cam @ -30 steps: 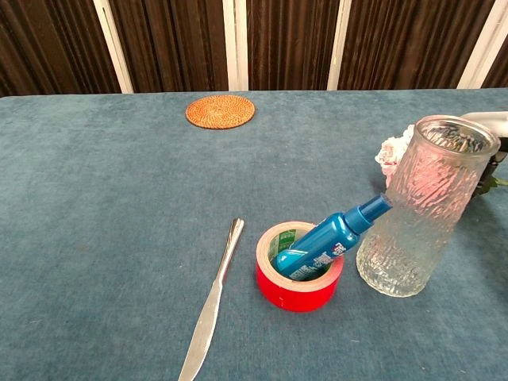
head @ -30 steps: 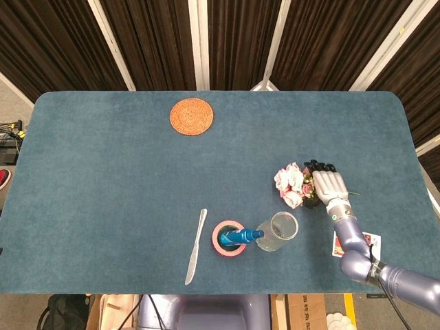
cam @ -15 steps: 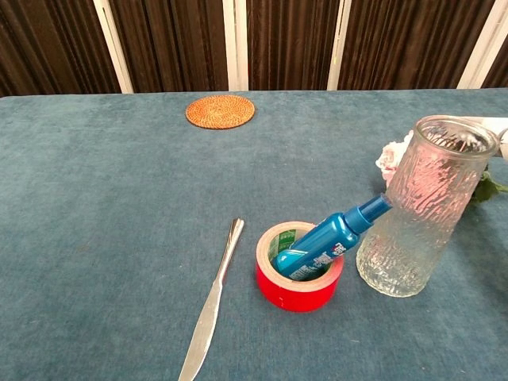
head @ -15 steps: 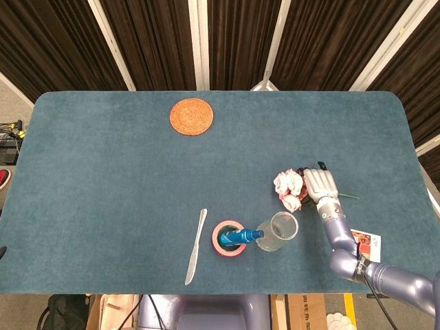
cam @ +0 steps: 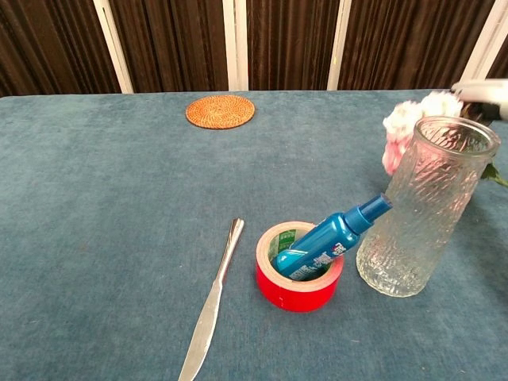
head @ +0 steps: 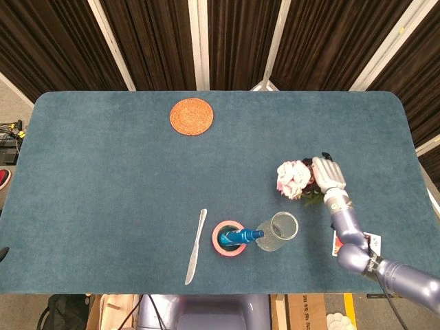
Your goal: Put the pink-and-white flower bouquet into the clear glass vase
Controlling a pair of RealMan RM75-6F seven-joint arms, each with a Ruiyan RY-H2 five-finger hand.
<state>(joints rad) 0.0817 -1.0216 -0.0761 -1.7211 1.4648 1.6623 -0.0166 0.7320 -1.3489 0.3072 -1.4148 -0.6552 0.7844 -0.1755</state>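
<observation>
Bouquet (head: 295,179) now held low behind vase (head: 278,231), right hand (head: 329,177) gripping its stems.

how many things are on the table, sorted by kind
containers: 2, glass vase, blue bottle
flowers: 1, bouquet, held by the right robot hand
cutlery: 1, knife
tape rolls: 1
coasters: 1
cards: 1
total: 7

The right arm enters from the lower right corner of the head view and bends upward toward the frame's right middle. Its hand (head: 330,175) is wrapped around a bouquet (head: 295,179), fingers closed on it. The left arm and hand are out of both views.
</observation>
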